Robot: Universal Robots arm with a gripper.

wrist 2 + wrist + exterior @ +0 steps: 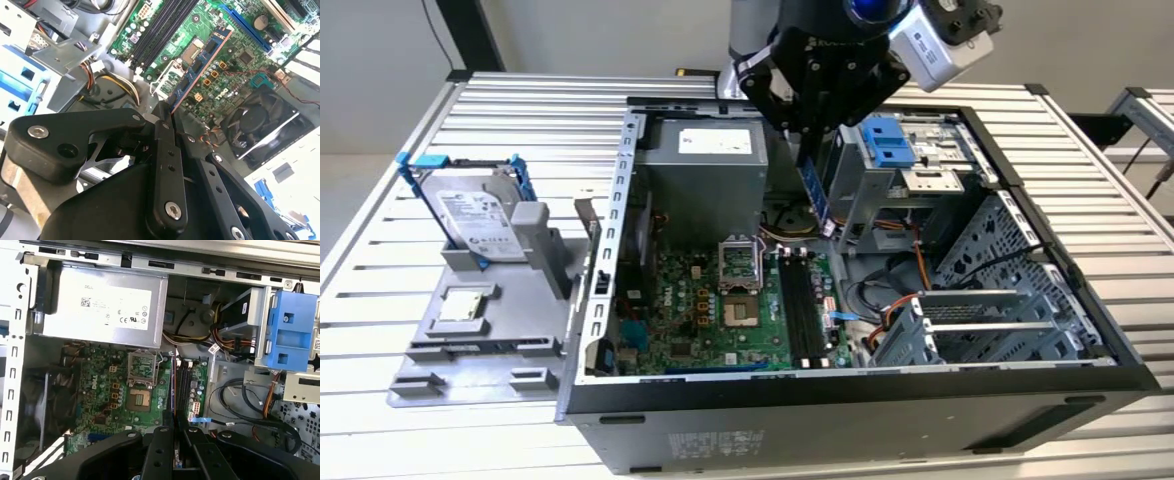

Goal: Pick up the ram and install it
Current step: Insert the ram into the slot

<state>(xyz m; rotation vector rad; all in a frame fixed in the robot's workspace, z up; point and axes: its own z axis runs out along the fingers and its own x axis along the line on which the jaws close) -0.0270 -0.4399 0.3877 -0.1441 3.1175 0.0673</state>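
Observation:
My gripper (811,140) hangs over the open computer case (854,385), shut on the ram (817,188), a thin dark stick that points down from the fingers toward the motherboard (720,320). The second wrist view shows the ram (202,62) reaching out from the closed fingertips (167,117), its chips along one face, above the board. It appears edge-on in the first wrist view as a thin line (174,385), just beside the black memory slots (185,385). Those slots (803,300) lie below the stick, with a gap between them.
A silver hard drive in a blue bracket (474,215) and a small square chip (460,305) sit on a grey fixture at the exterior view's left. Inside the case are the power supply (707,145), the processor socket (736,260), a blue drive bracket (891,140), loose cables (240,405) and a fan (255,122).

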